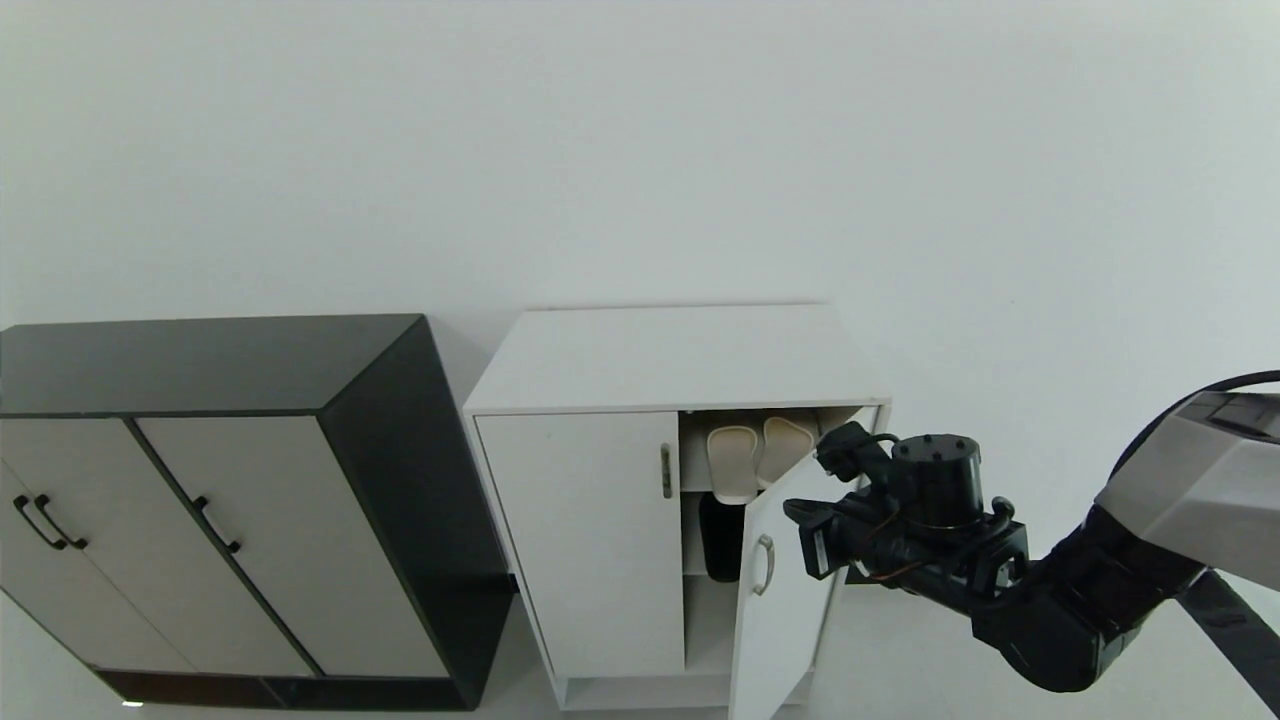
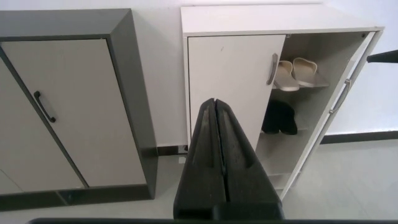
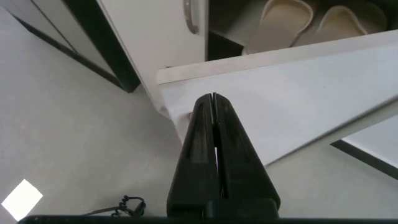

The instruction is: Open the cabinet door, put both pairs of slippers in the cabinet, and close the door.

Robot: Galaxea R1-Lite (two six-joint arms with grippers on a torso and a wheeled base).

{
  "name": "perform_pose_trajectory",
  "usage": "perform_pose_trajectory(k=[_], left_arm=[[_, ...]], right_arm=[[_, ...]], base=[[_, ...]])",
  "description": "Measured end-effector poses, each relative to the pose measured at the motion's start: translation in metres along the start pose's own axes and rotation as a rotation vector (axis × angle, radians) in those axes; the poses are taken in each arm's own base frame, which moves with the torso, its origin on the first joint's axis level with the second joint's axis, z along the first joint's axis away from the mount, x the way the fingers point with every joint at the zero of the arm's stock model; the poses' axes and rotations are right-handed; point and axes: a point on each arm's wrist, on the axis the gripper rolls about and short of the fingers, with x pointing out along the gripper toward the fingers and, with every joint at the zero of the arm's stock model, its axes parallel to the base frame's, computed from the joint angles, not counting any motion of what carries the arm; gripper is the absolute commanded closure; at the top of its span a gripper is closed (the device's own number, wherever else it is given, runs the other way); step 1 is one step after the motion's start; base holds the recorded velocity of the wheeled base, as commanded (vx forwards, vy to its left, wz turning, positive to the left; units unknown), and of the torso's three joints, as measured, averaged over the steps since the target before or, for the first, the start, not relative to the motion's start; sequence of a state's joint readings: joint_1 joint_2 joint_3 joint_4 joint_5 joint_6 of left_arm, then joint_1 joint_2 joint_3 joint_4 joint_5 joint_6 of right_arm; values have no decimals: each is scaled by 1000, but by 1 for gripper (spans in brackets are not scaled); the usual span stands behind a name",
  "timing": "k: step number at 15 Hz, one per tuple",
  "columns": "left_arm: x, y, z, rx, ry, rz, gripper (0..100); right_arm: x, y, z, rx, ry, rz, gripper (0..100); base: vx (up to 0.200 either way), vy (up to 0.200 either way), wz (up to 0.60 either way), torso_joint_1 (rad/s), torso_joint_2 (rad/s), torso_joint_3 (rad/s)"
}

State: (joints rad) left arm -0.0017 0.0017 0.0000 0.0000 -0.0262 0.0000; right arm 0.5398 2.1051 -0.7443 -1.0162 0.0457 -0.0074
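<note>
The white cabinet (image 1: 660, 355) has its left door (image 1: 585, 540) closed and its right door (image 1: 785, 600) swung partly open. Beige slippers (image 1: 755, 455) lie on the top shelf, black slippers (image 1: 720, 540) on the shelf below; both pairs also appear in the left wrist view, beige slippers (image 2: 297, 71) above black slippers (image 2: 278, 118). My right gripper (image 1: 808, 520) is shut, its tip (image 3: 214, 98) at the outer face of the open door (image 3: 298, 93), close to its top edge. My left gripper (image 2: 214, 101) is shut on nothing and hangs well back from the cabinet.
A dark cabinet (image 1: 200, 480) with three pale closed doors stands just left of the white one. A white wall rises behind both. Pale bare floor (image 3: 74, 124) lies in front of the cabinets.
</note>
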Motion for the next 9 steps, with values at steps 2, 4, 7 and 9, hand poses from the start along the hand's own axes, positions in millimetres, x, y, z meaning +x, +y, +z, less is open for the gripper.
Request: perform_pose_trajectory(k=[2, 4, 7, 9], left_arm=[[0, 0, 0, 0, 0, 0, 100], [0, 0, 0, 0, 0, 0, 100], [0, 0, 0, 0, 0, 0, 100], [0, 0, 0, 0, 0, 1, 100]], right_arm=[[5, 0, 0, -2, -4, 0, 100], [11, 0, 0, -2, -8, -1, 100], [21, -1, 0, -2, -17, -3, 100], [28, -1, 2, -3, -27, -3, 100]], base=[[0, 0, 0, 0, 0, 0], [0, 0, 0, 0, 0, 0], [0, 0, 0, 0, 0, 0], [0, 0, 0, 0, 0, 0]])
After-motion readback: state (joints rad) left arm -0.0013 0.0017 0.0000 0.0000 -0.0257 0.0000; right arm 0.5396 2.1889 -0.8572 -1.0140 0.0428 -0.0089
